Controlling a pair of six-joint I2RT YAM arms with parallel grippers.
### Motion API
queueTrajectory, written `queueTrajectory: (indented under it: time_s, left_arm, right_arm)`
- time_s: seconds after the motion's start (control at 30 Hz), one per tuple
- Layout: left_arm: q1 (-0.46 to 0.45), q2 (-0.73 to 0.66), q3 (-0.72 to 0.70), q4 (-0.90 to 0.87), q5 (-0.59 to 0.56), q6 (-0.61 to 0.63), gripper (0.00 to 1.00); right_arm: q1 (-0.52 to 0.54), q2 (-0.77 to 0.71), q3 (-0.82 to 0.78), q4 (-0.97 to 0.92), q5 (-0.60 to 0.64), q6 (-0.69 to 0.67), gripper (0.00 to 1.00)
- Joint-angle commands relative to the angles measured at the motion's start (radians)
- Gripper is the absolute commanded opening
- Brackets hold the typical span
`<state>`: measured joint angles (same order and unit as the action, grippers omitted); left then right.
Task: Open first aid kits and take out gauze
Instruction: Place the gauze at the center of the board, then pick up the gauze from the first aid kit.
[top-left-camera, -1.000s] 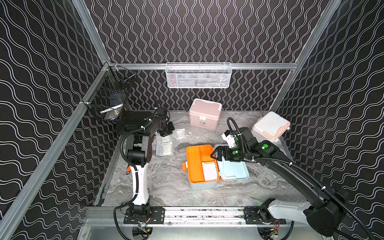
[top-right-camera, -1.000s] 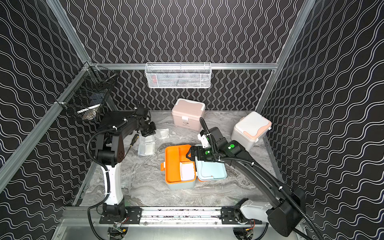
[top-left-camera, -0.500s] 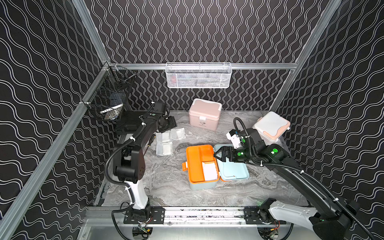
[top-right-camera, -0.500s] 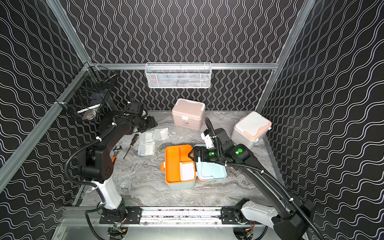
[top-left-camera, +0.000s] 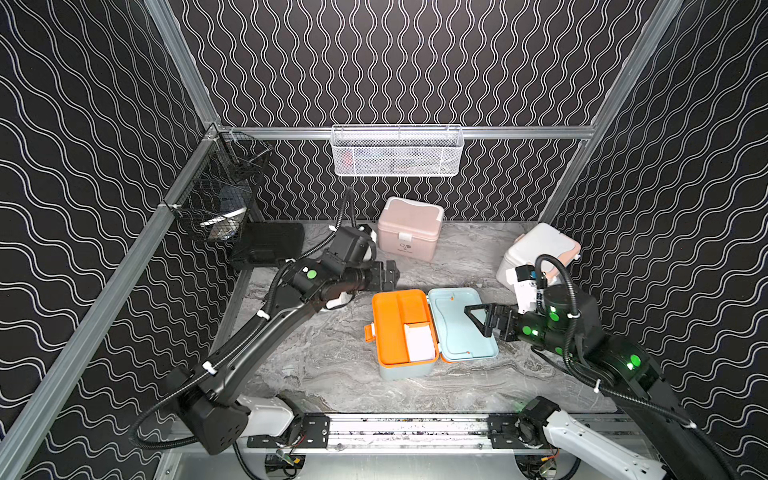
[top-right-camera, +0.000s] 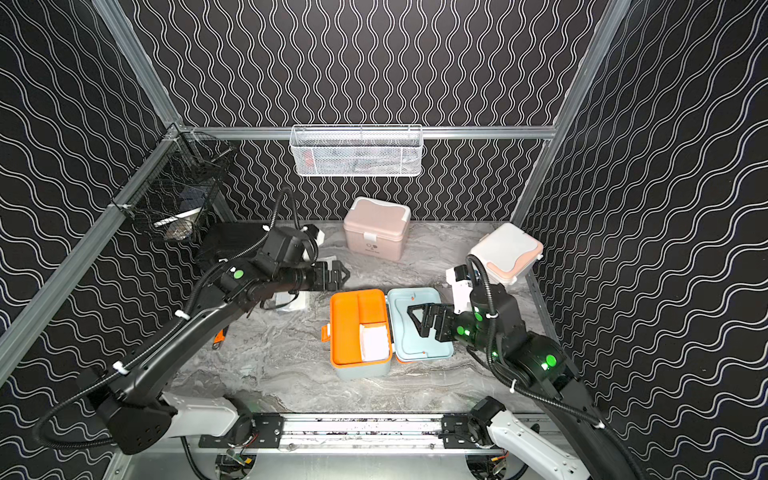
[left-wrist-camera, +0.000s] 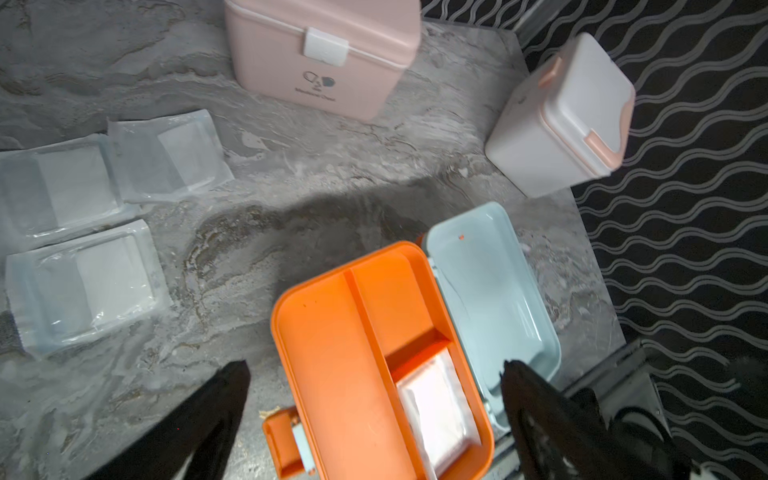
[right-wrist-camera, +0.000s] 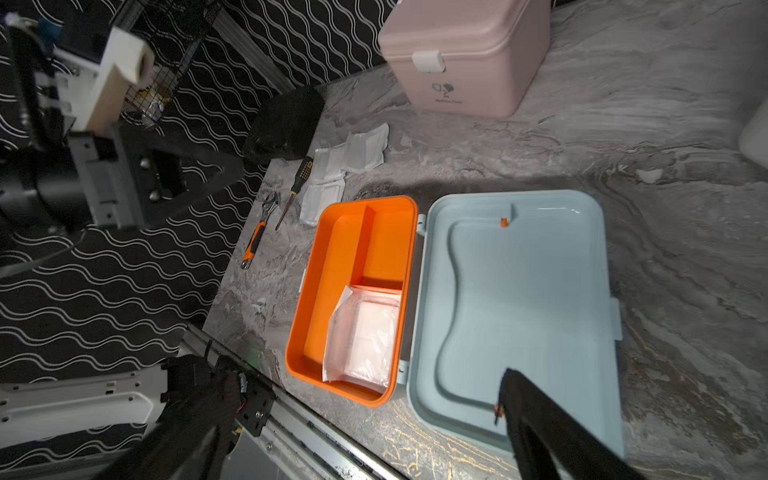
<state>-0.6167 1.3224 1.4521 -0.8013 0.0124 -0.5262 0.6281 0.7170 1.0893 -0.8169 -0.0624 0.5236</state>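
The left gripper has swung away from the back-left corner toward the middle of the table. Its jaws, pressed together a second ago, are now spread wide and empty. One gauze packet is left in the open kit, in the small near compartment of the orange tray, on the hinge side. The lid lies flat on the table beside it. Three loose gauze packets sit on the table off the tray's far-left corner. The pink kit and the white kit are both closed.

The step in hand looks like fetching this last packet. The wrapping appears slack and slippery, so it likely pays to come straight down clear of the divider, with one finger on each side of a raised edge, and pinch the film rather than scrape the tray. The left arm reaches high and long, wrist tilted down, with the gripper just short of the tray's far edge. The right gripper hovers over the lid, jaws apart, holding nothing.
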Motion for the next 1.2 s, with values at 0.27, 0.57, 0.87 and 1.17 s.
queueTrajectory:
  time_s: [0.27, 0.57, 0.87, 1.17]
  left_arm:
    - [-0.357, 0.017, 0.016, -0.162, -0.254, -0.126, 0.98]
    - [-0.417, 0.097, -0.088, -0.077, -0.239, -0.194, 0.76]
    - [-0.416, 0.18, -0.144, -0.035, -0.215, -0.205, 0.52]
    - [-0.416, 0.225, -0.157, -0.02, -0.195, -0.214, 0.27]
  right_arm:
    - [0.001, -0.071, -0.034, -0.065, 0.158, 0.057, 1.0]
    - [0.001, 0.107, -0.091, -0.039, 0.043, 0.048, 1.0]
    - [0.001, 0.221, -0.137, 0.003, -0.045, 0.039, 1.0]
    - [0.001, 0.228, -0.144, 0.002, -0.052, 0.024, 1.0]
